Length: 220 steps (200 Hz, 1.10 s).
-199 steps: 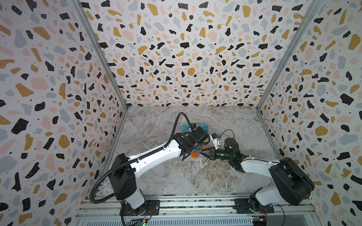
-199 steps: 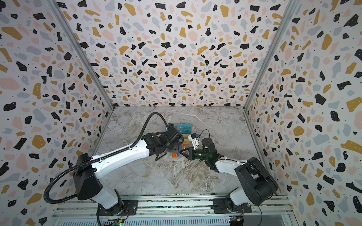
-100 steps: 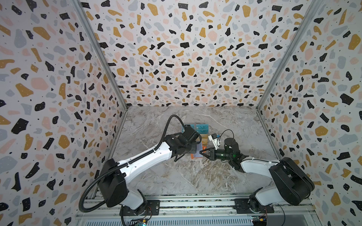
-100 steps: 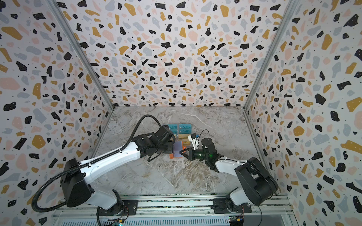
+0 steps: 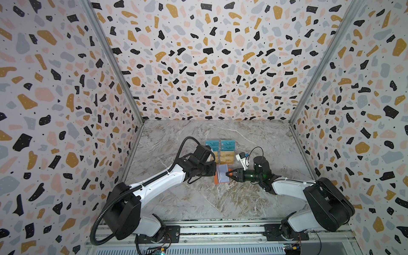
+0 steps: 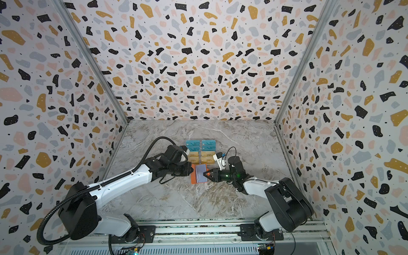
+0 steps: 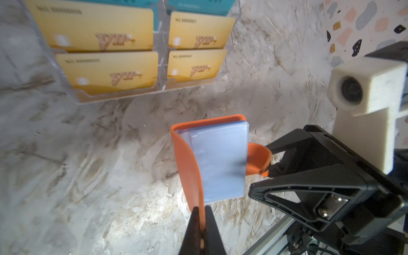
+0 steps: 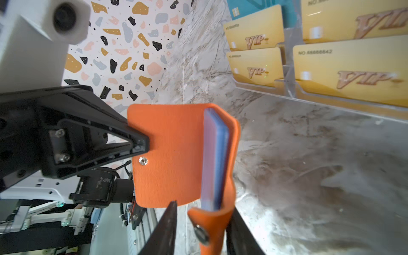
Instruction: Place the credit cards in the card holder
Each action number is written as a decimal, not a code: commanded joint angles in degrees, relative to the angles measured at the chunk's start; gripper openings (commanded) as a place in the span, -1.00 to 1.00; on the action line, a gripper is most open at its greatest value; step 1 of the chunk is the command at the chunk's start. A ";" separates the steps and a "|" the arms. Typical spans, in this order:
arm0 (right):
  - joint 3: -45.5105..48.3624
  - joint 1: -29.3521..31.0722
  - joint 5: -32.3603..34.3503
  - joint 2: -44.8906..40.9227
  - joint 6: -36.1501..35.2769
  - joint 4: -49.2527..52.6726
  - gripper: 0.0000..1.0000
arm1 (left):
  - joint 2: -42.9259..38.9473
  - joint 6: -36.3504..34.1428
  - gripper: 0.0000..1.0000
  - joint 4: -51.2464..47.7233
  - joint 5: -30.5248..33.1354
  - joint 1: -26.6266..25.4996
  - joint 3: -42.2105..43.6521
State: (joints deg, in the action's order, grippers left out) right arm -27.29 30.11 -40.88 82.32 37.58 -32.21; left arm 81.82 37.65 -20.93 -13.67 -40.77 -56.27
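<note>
Card holder [image 5: 221, 174] held open between both grippers, just in front of the clear rack [image 7: 163, 86]; no card seen loaded.
Front cover is pinched by left gripper [image 7: 201, 213]; right gripper [image 8: 202, 212] jaws stand apart around snap tab [image 8: 205, 229], not clamped. Cover should be drawn flat and taut so one sleeve mouth is exposed before a card is fetched. Count: 1 holder, 4 gold credit cards [image 7: 99, 37] racked, teal cards [image 5: 219, 144] behind, number unclear.

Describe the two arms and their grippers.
The left arm and right arm have white links, black joints. A black ribbed cable loops along the left. The left gripper and right gripper are black, with tapered skeletal fingers. Each wrist carries a white camera block.
</note>
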 commanded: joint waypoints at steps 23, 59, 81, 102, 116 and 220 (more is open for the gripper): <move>1.62 -0.67 4.27 -7.10 -4.91 9.34 -0.02 | 3.00 1.97 -1.00 10.44 -11.54 0.96 4.22; 0.51 -0.24 8.42 -10.61 -6.40 14.19 -0.04 | 5.94 0.85 -1.00 12.30 -15.80 1.94 4.88; 0.22 0.50 11.63 -11.69 -7.28 15.92 -0.08 | 8.33 -0.84 -1.00 10.91 -17.01 2.63 3.55; 0.22 1.38 11.68 -11.57 -7.60 15.63 -0.12 | 9.23 -1.33 -1.00 10.55 -17.44 2.98 3.35; -0.30 3.03 10.38 -10.34 -7.60 14.61 -0.19 | 8.99 -1.22 -1.00 10.77 -17.31 3.22 4.17; -1.87 9.79 10.09 3.78 -7.98 9.93 -0.59 | 8.05 -8.84 -0.81 7.40 -15.48 8.58 8.37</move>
State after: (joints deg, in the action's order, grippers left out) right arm -27.40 39.83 -30.87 84.49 30.92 -21.52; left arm 90.56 32.18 -11.60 -29.91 -33.04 -48.62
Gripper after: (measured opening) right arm 0.211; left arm 0.068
